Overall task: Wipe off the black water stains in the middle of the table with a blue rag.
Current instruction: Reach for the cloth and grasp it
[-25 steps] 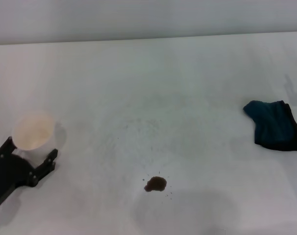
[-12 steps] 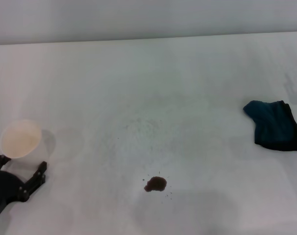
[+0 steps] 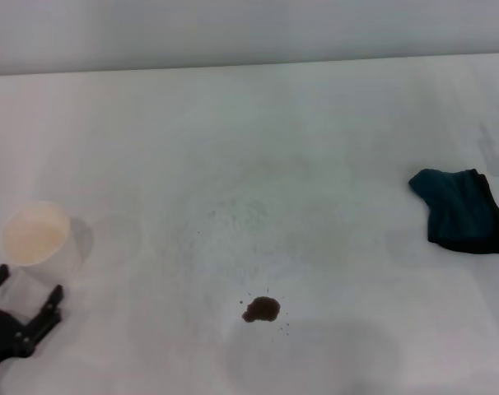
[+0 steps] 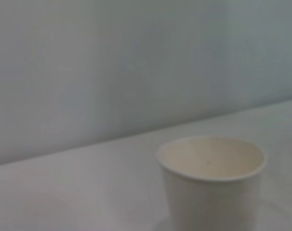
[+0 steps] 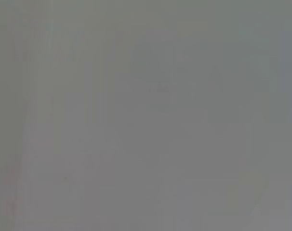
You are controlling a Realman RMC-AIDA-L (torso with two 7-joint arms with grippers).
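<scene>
Blue rag [image 3: 461, 211] lies crumpled by the table's [image 3: 258, 140] right edge, long axis running roughly near-to-far. Dark stain [image 3: 261, 309] sits mid-table toward the near edge, well apart. Left gripper [image 3: 21, 303] at near-left corner, fingers spread, just short of the white cup [image 3: 37, 239] (empty inside per left wrist [image 4: 211, 180]). Right wrist view: featureless grey.

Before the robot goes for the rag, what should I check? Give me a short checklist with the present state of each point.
1. Left gripper free of the cup: ok, jaws open, just in front of it.
2. Cup upright: ok.
3. Rag reachable, nothing on it: ok, lies at the right of the table.
4. Stain not yet wiped: ok, plainly there.
5. Right gripper ready: cannot tell, not in view.
</scene>
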